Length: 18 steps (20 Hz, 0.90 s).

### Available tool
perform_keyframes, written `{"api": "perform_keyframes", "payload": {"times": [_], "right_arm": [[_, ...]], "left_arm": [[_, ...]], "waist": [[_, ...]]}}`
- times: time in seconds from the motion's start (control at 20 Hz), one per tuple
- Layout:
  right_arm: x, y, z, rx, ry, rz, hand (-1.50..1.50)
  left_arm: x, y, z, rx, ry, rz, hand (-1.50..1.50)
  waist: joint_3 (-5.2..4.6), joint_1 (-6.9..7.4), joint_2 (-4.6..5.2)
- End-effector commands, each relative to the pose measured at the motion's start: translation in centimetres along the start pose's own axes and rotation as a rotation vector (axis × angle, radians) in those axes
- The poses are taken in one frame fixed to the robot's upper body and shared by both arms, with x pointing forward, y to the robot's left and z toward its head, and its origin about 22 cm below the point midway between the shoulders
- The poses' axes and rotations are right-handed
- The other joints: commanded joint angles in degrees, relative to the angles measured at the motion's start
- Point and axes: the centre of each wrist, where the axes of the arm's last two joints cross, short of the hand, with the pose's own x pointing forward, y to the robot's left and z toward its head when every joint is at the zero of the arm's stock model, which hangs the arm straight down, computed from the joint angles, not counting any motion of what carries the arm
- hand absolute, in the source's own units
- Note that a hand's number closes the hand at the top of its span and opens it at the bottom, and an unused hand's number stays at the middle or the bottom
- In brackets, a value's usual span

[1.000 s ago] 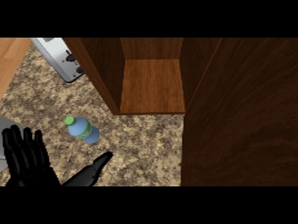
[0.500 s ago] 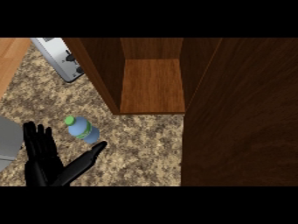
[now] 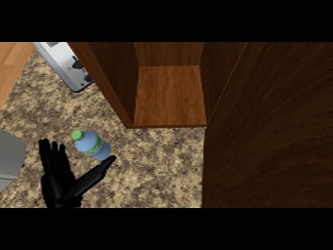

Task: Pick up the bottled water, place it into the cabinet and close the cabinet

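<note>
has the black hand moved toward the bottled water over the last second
Yes. Judged against the cabinet, which stays put, the hand has moved right and up toward the bottled water, its thumb now in front of the bottle's base in view.

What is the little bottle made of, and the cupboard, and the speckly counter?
The bottle looks like clear bluish plastic, with a green cap and band. The cupboard looks like dark brown wood: streaky grain lines run along it, with a dull sheen. The counter looks like stone, maybe granite, from its tan and brown speckles.
</note>
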Motion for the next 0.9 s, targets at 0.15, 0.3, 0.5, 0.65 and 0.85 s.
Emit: {"api": "perform_keyframes", "payload": {"times": [0.15, 0.3, 0.5, 0.65, 0.85], "right_arm": [[3.6, -0.5, 0.5, 0.024, -0.064, -0.008, -1.5], [4.6, 0.9, 0.0, -0.002, -0.063, -0.005, -1.5], [3.2, -0.3, 1.1, 0.007, -0.082, 0.001, -1.5], [3.3, -0.4, 1.1, -0.017, -0.073, 0.01, -1.5], [3.6, -0.5, 1.5, -0.005, -0.066, 0.025, -1.5]], "left_arm": [[-3.7, 0.8, -1.8, 0.029, 0.012, 0.012, -1.5], [-4.7, 1.2, -3.5, 0.032, -0.016, 0.015, -1.5], [-6.9, 1.2, -2.7, 0.061, -0.007, -0.012, -1.5], [-6.9, 1.4, -2.8, 0.053, 0.011, 0.029, -1.5], [-7.8, 2.2, -3.2, 0.033, -0.021, 0.132, -1.5]], "waist": [[0.08, -0.12, 0.01], [-0.01, -0.07, 0.22], [0.04, -0.29, 0.12], [0.08, 0.26, 0.08], [0.05, -0.03, 0.06]]}}
